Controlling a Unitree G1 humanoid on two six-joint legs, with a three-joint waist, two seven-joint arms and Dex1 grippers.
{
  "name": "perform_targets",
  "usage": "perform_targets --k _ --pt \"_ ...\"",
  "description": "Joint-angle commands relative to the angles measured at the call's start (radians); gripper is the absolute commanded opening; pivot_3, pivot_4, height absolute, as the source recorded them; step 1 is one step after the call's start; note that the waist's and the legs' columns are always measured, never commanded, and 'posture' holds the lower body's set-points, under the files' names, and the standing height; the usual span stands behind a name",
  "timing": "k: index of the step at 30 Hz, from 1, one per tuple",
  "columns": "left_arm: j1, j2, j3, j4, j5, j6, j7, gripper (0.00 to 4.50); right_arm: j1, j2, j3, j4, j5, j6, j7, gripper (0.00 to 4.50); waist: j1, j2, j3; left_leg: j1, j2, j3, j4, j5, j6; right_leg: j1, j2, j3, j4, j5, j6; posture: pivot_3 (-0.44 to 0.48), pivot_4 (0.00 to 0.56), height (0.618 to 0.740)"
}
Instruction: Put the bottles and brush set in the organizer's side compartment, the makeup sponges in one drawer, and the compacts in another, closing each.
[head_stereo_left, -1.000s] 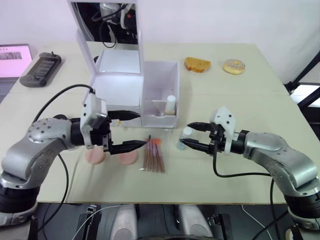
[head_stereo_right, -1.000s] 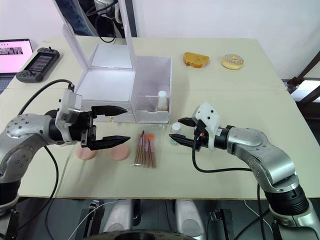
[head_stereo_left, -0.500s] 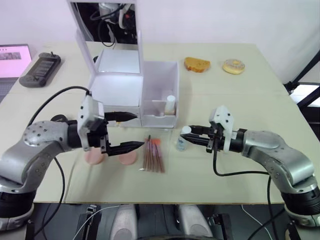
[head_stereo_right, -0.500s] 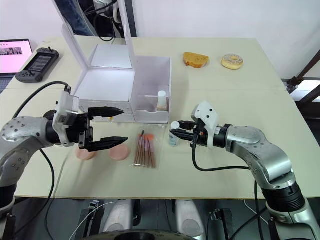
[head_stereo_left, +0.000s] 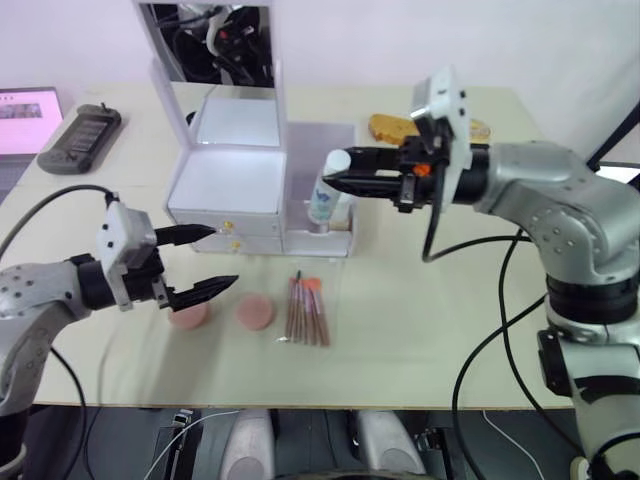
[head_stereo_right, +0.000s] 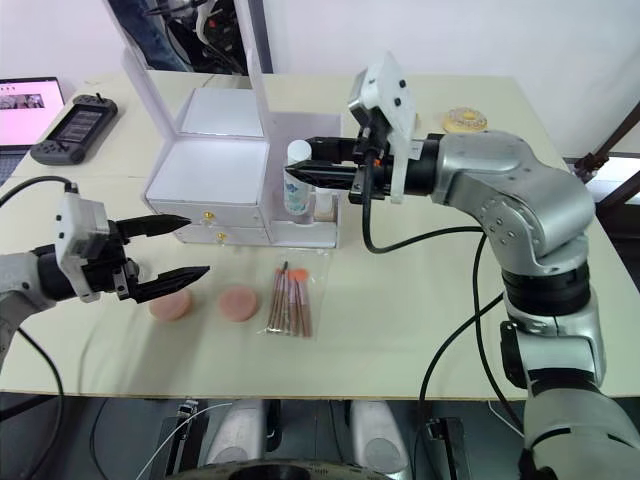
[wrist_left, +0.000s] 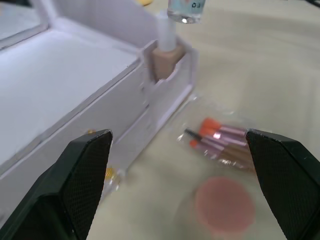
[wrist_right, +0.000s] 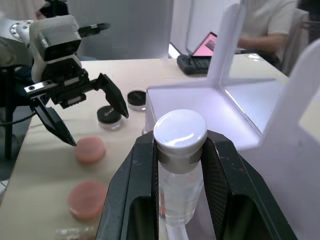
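Observation:
My right gripper (head_stereo_left: 333, 181) is shut on a clear bottle (head_stereo_left: 325, 192) with a white cap, holding it upright just above the side compartment (head_stereo_left: 332, 232) of the white organizer (head_stereo_left: 225, 185). A beige bottle (wrist_left: 162, 52) stands inside that compartment. My left gripper (head_stereo_left: 223, 256) hovers open to the left, near the organizer's closed drawers (head_stereo_left: 215, 228). Two pink sponges (head_stereo_left: 188, 316) (head_stereo_left: 256, 312) and the bagged brush set (head_stereo_left: 305, 310) lie on the table in front. Two black compacts (wrist_right: 136, 97) (wrist_right: 108, 115) sit to the left of the organizer.
The organizer's mirror lid (head_stereo_left: 210, 45) stands upright at the back. A slice of toast (head_stereo_left: 388, 127) and a donut (head_stereo_right: 462, 120) lie at the far right. A handheld device (head_stereo_left: 80, 128) and a laptop (head_stereo_left: 28, 108) sit far left. A seated person (wrist_right: 265, 20) is behind.
My right gripper closed on the clear bottle, lifted it off the table and carried it up and left over the side compartment. My left arm drew back to the left, still open.

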Motion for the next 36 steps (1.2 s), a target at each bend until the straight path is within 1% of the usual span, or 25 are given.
perform_targets --k 1,7,10,15,20,30,31,32,34,35,36 --pt "0.03 -0.013 0.055 -0.092 -0.02 0.001 0.047 4.5 -0.058 0.042 0.034 0.089 -0.059 -0.062 0.028 0.68 0.0 0.0 0.0 -0.001 0.0 0.0 0.0 0.0 0.0 0.0 -0.001 0.0 0.0 0.0 0.0 0.0 0.15 0.74" --pt "0.089 -0.026 0.082 -0.17 -0.038 0.026 0.101 4.5 -0.114 0.121 0.109 0.293 -0.188 -0.186 0.081 0.68 -0.005 0.0 0.0 0.0 0.0 0.001 0.001 0.0 0.0 -0.001 0.0 0.0 0.001 0.0 0.0 0.0 0.15 0.74" --pt "0.089 -0.019 0.102 -0.19 -0.058 0.044 0.118 4.5 -0.128 0.153 0.123 0.379 -0.226 -0.225 0.108 0.68 -0.004 0.0 0.0 0.0 0.0 0.0 0.001 0.0 0.0 -0.001 0.0 0.0 0.001 0.0 0.0 0.0 0.15 0.74" --pt "0.09 -0.007 0.115 -0.193 -0.064 0.053 0.127 4.5 -0.132 0.188 0.142 0.429 -0.265 -0.245 0.158 0.68 -0.003 0.0 0.0 0.0 0.0 0.0 0.0 0.0 0.0 -0.001 0.0 0.0 0.001 0.0 0.0 0.0 0.15 0.74" --pt "0.104 -0.01 0.114 -0.197 -0.065 0.047 0.13 4.5 -0.121 0.205 0.173 0.492 -0.351 -0.303 0.166 0.68 -0.004 0.0 0.0 0.0 0.0 0.0 0.0 0.0 0.0 -0.001 0.0 0.0 0.002 0.0 0.0 0.0 0.15 0.74" --pt "0.11 -0.009 0.095 -0.169 -0.038 0.019 0.111 4.5 -0.14 0.238 0.192 0.548 -0.427 -0.324 0.192 0.68 -0.004 0.001 0.0 0.0 0.0 0.0 0.0 0.0 0.0 -0.002 0.001 0.0 0.002 0.0 0.0 0.0 0.15 0.74" --pt "0.111 -0.01 0.094 -0.169 -0.037 0.018 0.11 4.5 -0.143 0.241 0.187 0.554 -0.432 -0.329 0.192 1.74 -0.004 0.001 0.0 0.0 0.0 0.0 0.0 0.0 0.0 -0.002 0.0 0.0 0.002 0.0 0.0 0.0 0.15 0.74" --pt "0.111 -0.011 0.093 -0.17 -0.036 0.018 0.109 4.5 -0.147 0.242 0.183 0.559 -0.435 -0.333 0.194 2.16 -0.004 0.0 0.0 0.0 0.0 0.0 0.0 0.0 0.0 -0.002 0.0 0.0 0.002 0.0 0.0 0.0 0.15 0.74" --pt "0.114 -0.013 0.094 -0.169 -0.034 0.017 0.107 4.5 -0.154 0.242 0.175 0.562 -0.438 -0.34 0.198 3.16 -0.004 0.0 0.0 0.0 0.0 0.0 0.0 0.0 0.0 -0.001 0.0 0.0 0.002 0.0 0.0 0.0 0.15 0.74" --pt "0.115 -0.013 0.095 -0.169 -0.034 0.016 0.105 4.5 -0.158 0.242 0.171 0.562 -0.439 -0.341 0.2 3.75 -0.004 0.0 0.0 0.0 0.0 0.0 0.0 0.0 0.0 -0.002 0.0 0.0 0.002 0.0 0.0 0.0 0.15 0.74" --pt "0.118 -0.014 0.096 -0.168 -0.033 0.015 0.104 4.5 -0.161 0.241 0.166 0.558 -0.438 -0.338 0.203 4.19 -0.004 0.001 0.0 0.0 0.0 0.0 0.0 0.0 0.0 -0.002 0.0 0.0 0.002 0.0 0.0 0.0 0.15 0.74"
